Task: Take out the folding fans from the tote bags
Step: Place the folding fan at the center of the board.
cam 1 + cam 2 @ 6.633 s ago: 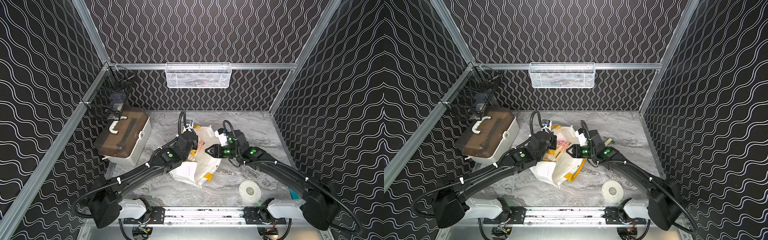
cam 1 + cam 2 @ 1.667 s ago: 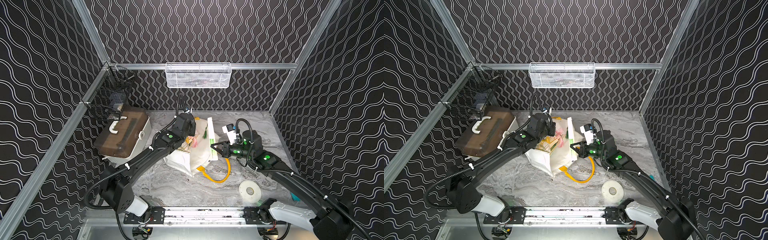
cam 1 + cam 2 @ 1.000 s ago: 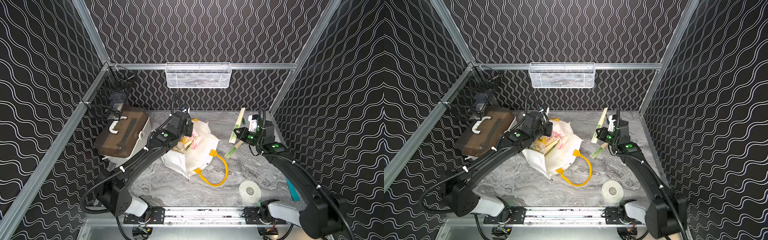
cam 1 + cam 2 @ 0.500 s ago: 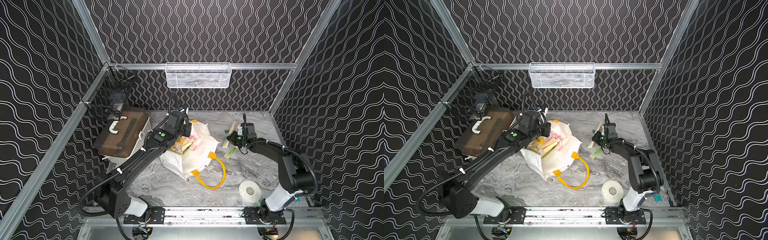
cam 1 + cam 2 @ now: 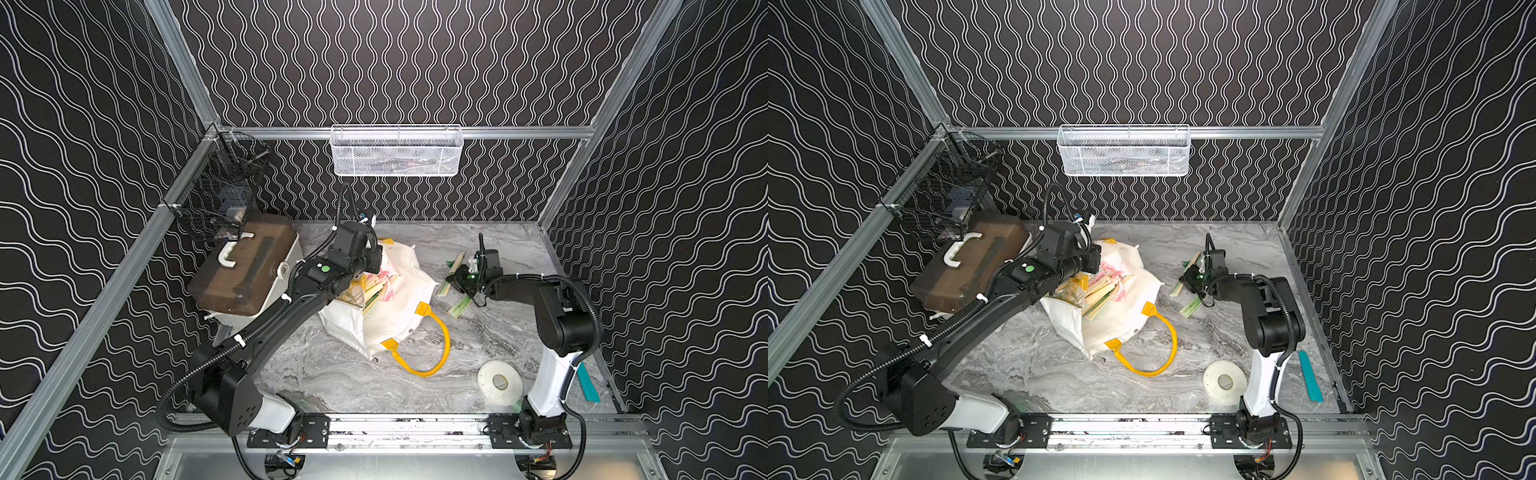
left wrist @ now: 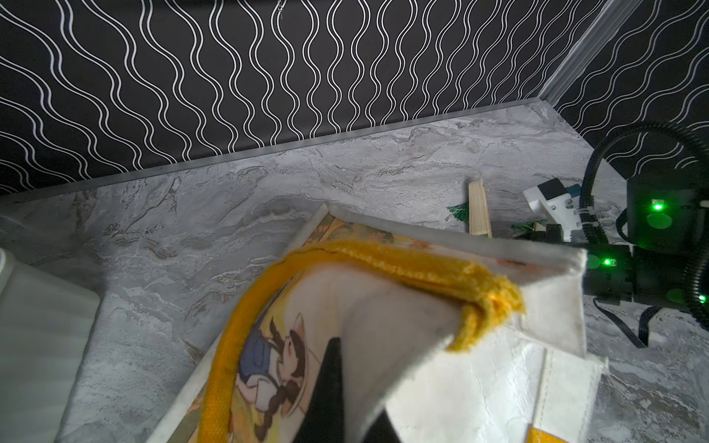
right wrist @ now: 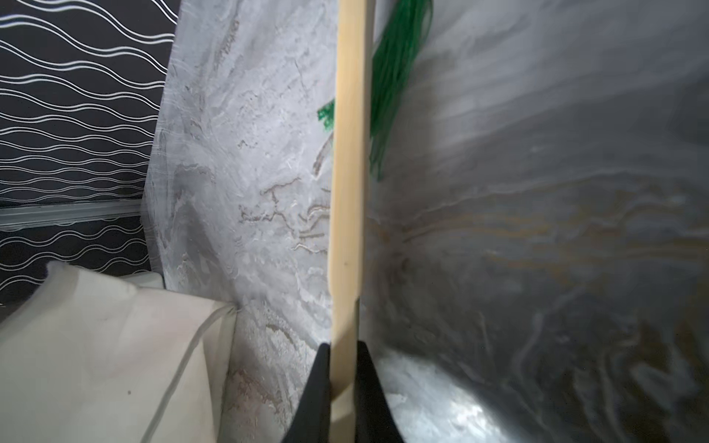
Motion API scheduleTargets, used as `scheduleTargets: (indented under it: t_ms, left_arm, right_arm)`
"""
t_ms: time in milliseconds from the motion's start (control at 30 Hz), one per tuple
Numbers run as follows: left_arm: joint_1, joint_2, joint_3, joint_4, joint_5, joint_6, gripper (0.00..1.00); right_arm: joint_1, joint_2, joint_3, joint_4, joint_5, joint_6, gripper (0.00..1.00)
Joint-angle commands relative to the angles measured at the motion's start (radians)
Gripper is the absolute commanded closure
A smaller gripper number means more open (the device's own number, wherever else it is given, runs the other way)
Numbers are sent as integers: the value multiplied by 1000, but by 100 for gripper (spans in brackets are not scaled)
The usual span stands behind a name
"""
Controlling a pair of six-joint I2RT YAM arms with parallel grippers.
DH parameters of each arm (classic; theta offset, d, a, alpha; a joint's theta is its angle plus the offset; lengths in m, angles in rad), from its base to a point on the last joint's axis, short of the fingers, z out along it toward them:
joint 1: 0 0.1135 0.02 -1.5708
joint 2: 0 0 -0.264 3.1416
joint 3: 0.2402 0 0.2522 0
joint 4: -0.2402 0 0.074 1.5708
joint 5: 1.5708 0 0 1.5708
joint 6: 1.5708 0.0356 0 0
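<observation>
A grey marbled worktop [image 5: 332, 374] lies between black walls with white wavy lines. On it the white fabric tote bag [image 5: 399, 320] lies slumped, and one yellow-orange loop handle [image 5: 436, 353] is spread on the worktop. In the bag's open mouth a bundle of folding fans [image 5: 376, 291] shows pale bamboo ribs with pink and green paper. The left jaws are closed on the bag's rim beside the second handle [image 6: 345, 261]. To the right of the bag, the right jaws pinch one slim fan [image 7: 347, 191] by its pale bamboo rib, with a green tassel [image 7: 391, 76] near its far end. Another green fan [image 5: 461, 305] lies just beside it on the worktop.
</observation>
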Motion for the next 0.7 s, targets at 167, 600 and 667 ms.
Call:
scheduleTargets:
  t_ms: [167,600,667]
  left_arm:
    - [8,3,4,43,8,-12,100]
    - [10,-2,-3,49,20,-21,100]
    - [10,-1,-4,49,22,-21,100]
  right_arm:
    - [-2,-3,11,-129,61,6,81]
    - [-3,-170,-13,-258,137,-52,59]
    - [-3,-229,-19,-294,158,-68,58]
